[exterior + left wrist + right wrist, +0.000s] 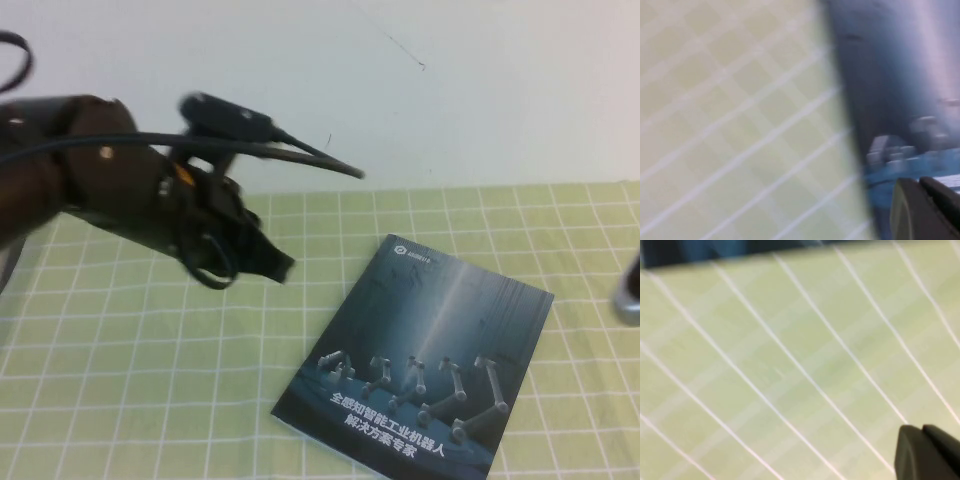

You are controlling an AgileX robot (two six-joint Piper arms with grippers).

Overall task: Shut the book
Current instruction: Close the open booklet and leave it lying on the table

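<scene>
Green checked cloth: spread over the table, under everything.
Book: lies closed and flat on the cloth, right of centre, dark cover up (printed with robot arms and white lettering).
Left gripper: raised above the cloth, left of the book and apart from it; fingers pressed together, holding nothing.
Right gripper: far right, apart from the book; fingers together, empty.
</scene>
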